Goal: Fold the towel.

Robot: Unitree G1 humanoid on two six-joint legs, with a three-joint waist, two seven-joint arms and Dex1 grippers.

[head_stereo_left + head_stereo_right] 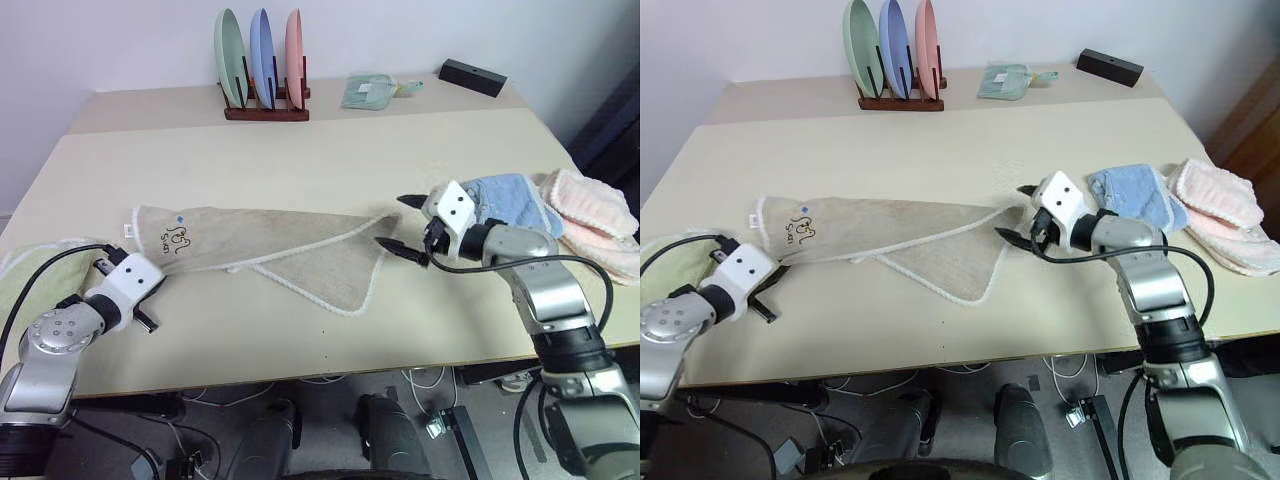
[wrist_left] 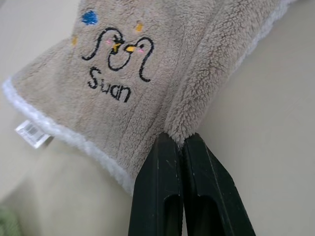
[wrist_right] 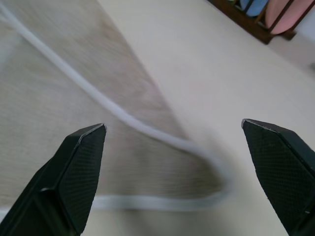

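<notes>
The towel [image 1: 265, 245] lies on the table [image 1: 300, 160], bunched into a long, partly doubled strip that runs from the left gripper [image 2: 181, 142] across to the right gripper [image 1: 405, 225]. The end with the embroidered mark [image 2: 115, 49] and white tag [image 2: 32, 133] lies directly ahead of the left gripper. The opposite corner, with its white corded edge [image 3: 123, 118], lies just ahead of the right gripper.

**Gripper state**
- Left gripper: fingers pressed together, with a fold of towel right at their tips at the near edge, beside the embroidered mark.
- Right gripper: fingers [image 3: 74, 167] spread wide, nothing between them. The towel corner sits below and in front of the gap.

**Handling properties (judged)**
- The towel is soft plush cloth, light, with no stiffness. It will sag and drape from any held point.
- The pile is thick and should compress under the fingers, so a pinch should hold well. Slip is unlikely unless only the corded edge is caught.
- It is not fragile.

**Where to take hold**
- Grip at corners, taking in the cord together with some cloth behind it.
- The right gripper should close over the corner in front of it, through both layers if two are present.
- Tension between the two held ends should flatten the bunched middle before folding.

**Nearby items**
- A blue towel [image 1: 510, 200] and a pink towel [image 1: 595, 215] lie just beyond the right gripper. Keep the corner clear of them.
</notes>
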